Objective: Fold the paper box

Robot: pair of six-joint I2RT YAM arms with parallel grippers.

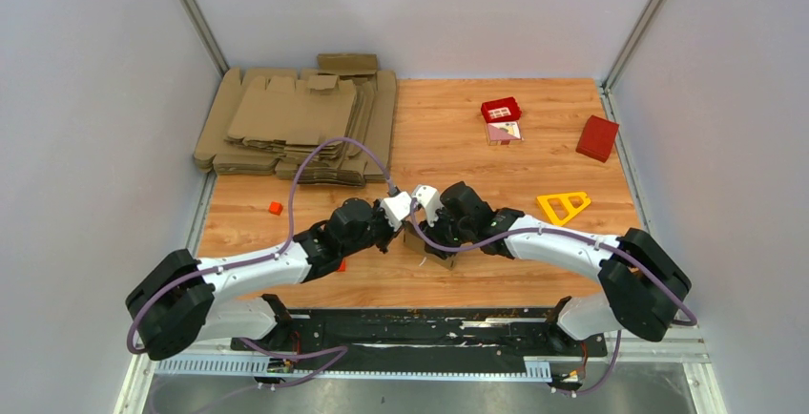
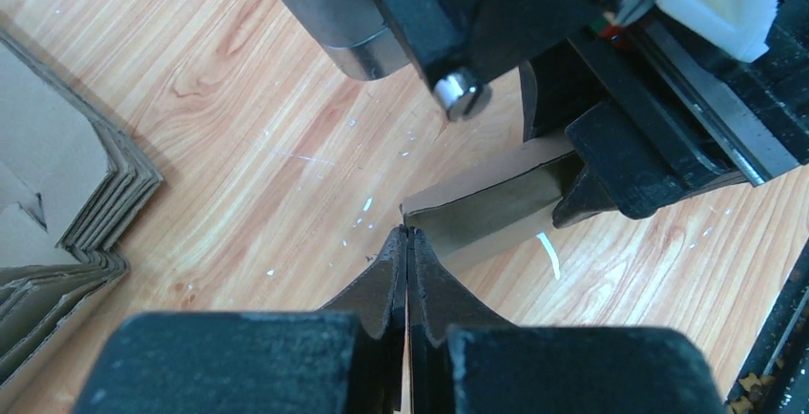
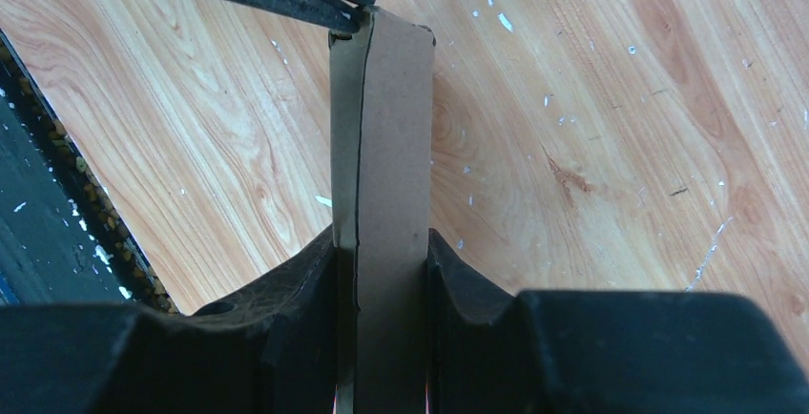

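1. The wooden table lies under both claws, and they meet over its near middle.
2. A pile of flat cardboard blanks sits well beyond the left claw, towards the far left corner.
3. The left claw has its fingers pressed tight together. A thin sliver of cardboard shows between them, so it pinches an edge of the paper box at the corner farthest from the right claw.
4. The right claw grips the paper box across its narrow width, one finger flat on each side. The box runs straight out from between them towards the left claw's tips.
5. The paper box is thus held between the two claws, which face each other almost tip to tip. It is a slim brown piece with a folded seam along one side.
6. A red box lies well beyond the right claw, to its right near the table edge.
7. A yellow triangle frame lies to the right of the right claw, nearer than the red box.
8. A small red tray sits beyond the right claw, well apart from it.
9. A tiny orange block lies left of the left claw.
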